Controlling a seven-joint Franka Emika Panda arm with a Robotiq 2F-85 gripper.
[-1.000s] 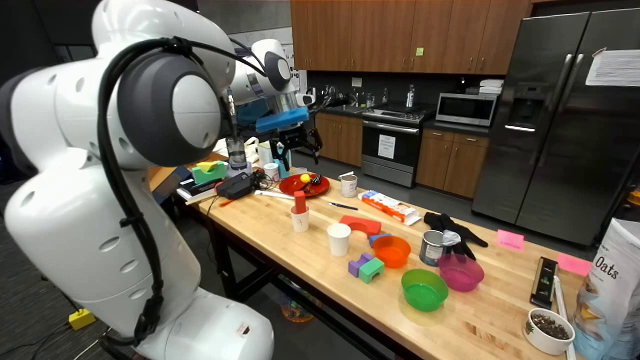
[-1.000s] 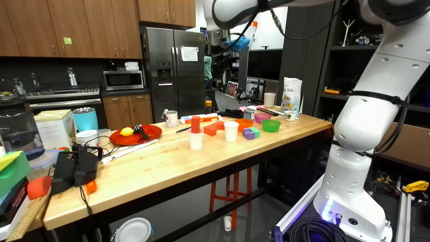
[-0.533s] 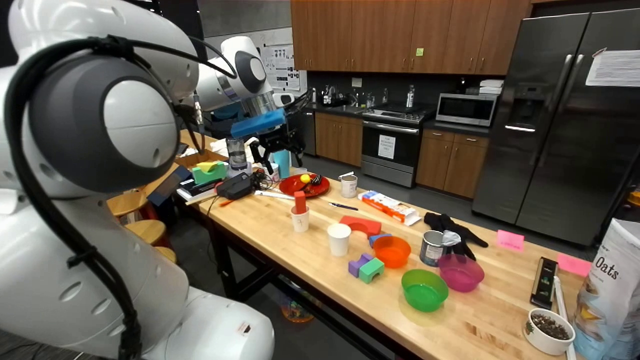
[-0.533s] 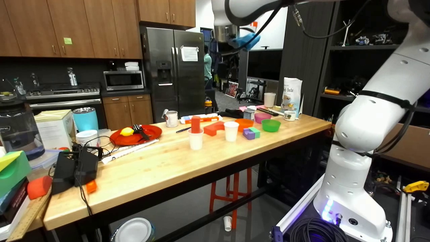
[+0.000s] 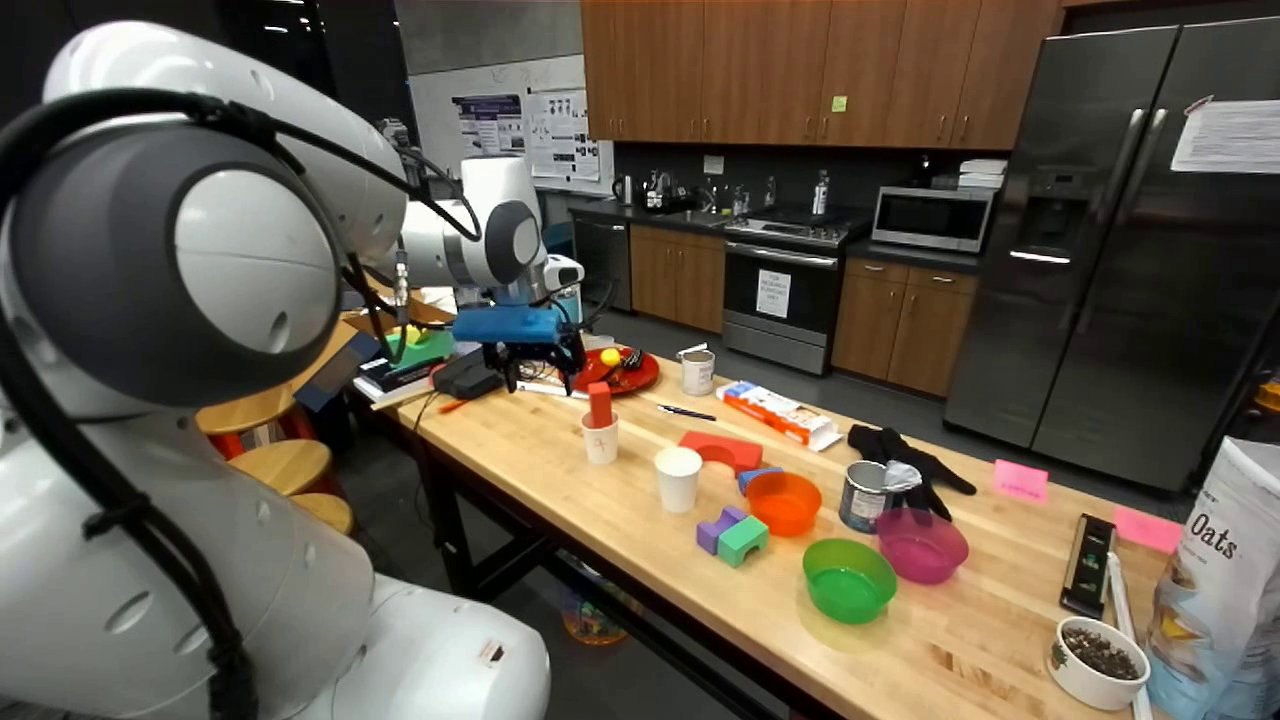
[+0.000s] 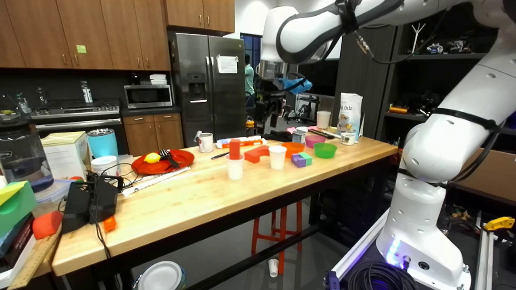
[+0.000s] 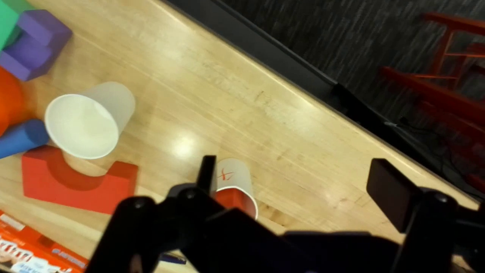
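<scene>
The claw [image 7: 293, 184] is hovering above the tabletop [image 7: 299, 148], its fingers standing wide apart. Sitting nearest, below the claw: a white cup [image 7: 235, 173] holding a red block [image 6: 234, 149]. From where I am standing, the cup is resting upright, the block poking up past its rim; in the wrist view the cup is appearing just inside one finger, part of its mouth being hidden by the claw's body. Past that same finger, farther from the claw, a second white cup [image 7: 90, 120] is standing, with a red arch-shaped block [image 7: 77, 196], a blue block [image 7: 22, 137] and an orange bowl [image 5: 785, 521] lying near it. Farther out again, a purple block [image 7: 36, 44] is sitting against a green block [image 5: 743, 541]. Partly behind the claw, in an exterior view, a red plate [image 5: 642, 380] is carrying a yellow lemon [image 5: 610, 356].
</scene>
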